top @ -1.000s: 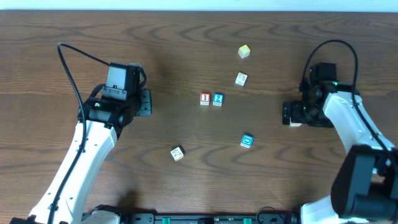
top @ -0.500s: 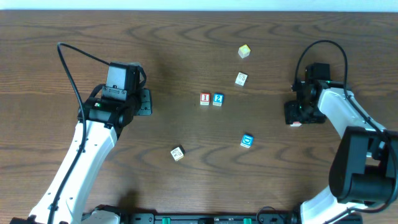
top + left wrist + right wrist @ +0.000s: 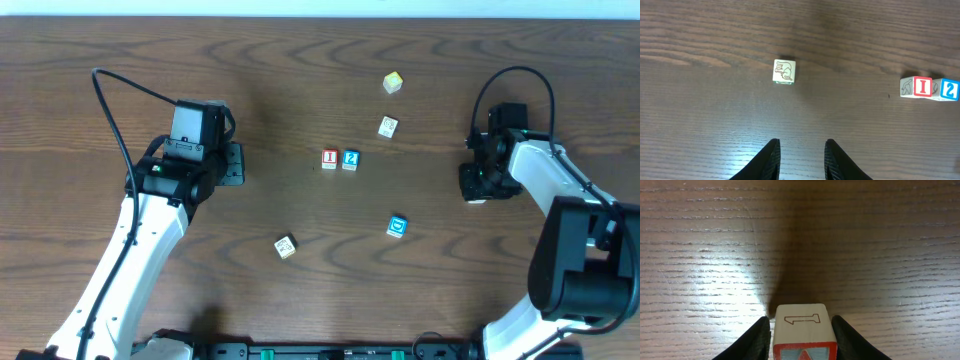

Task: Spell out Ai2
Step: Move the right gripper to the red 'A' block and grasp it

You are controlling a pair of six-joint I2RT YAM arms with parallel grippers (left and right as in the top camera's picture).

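Note:
The A cube sits on the table at the right, red-framed with the tip of a red letter showing, and my right gripper is around it, not yet shut on it. From overhead the right gripper covers that cube. The I cube and the 2 cube stand side by side at the table's middle, also seen as the I cube and 2 cube. My left gripper hovers far left, open a little, with nothing between its fingers.
A yellow-green cube and a whitish cube lie at the back right of the middle. A blue cube with a square-like symbol and another whitish cube lie nearer the front. A whitish cube lies ahead of the left gripper.
My right gripper's jaws have come in from wide open around the A cube, and its wrist has turned slightly. The left arm has not moved.

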